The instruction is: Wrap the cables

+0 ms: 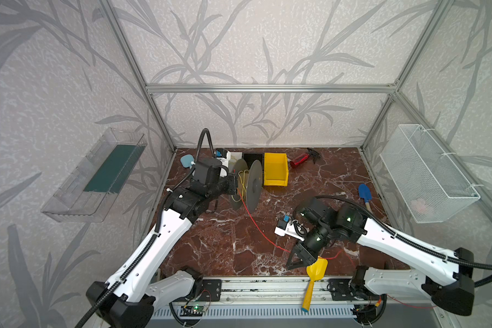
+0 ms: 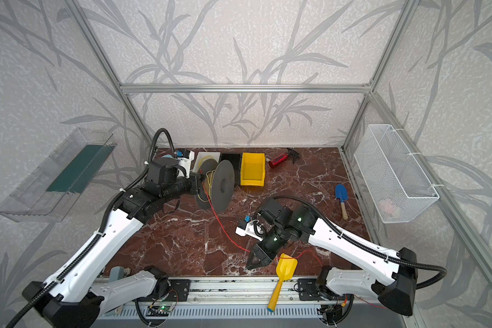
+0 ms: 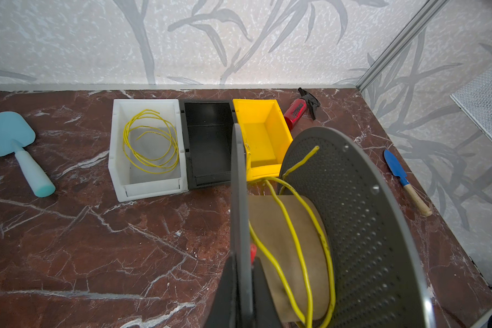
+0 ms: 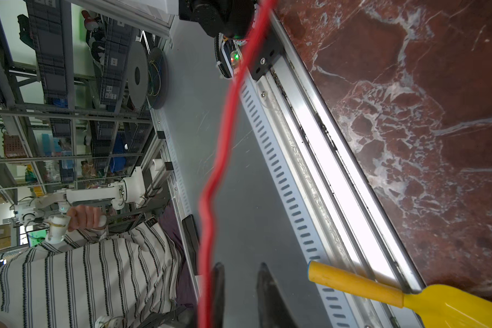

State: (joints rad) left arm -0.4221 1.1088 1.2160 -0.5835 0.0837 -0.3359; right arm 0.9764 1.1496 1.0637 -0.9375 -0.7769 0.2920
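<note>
A grey perforated spool (image 1: 252,184) (image 2: 222,184) (image 3: 352,227) is held up in the air above the table. My left gripper (image 1: 235,184) (image 2: 200,183) (image 3: 241,264) is shut on its near flange. Loose yellow cable (image 3: 293,235) loops over the spool's brown core. A red cable (image 1: 256,224) (image 2: 225,227) (image 4: 225,142) runs from the spool across the table to my right gripper (image 1: 289,265) (image 2: 249,267) (image 4: 241,267) near the front edge. That gripper's fingers stand apart with nothing between them; the red cable passes beside one finger. Another yellow cable (image 3: 151,142) lies coiled in a white bin (image 3: 120,142).
A yellow scoop (image 1: 316,269) (image 4: 352,284) lies over the front rail beside my right gripper. Black bin (image 3: 208,142), yellow bin (image 1: 276,170) and red spray bottle (image 1: 300,162) line the back. A blue trowel (image 1: 364,194) lies right, a light blue scoop (image 3: 9,133) left.
</note>
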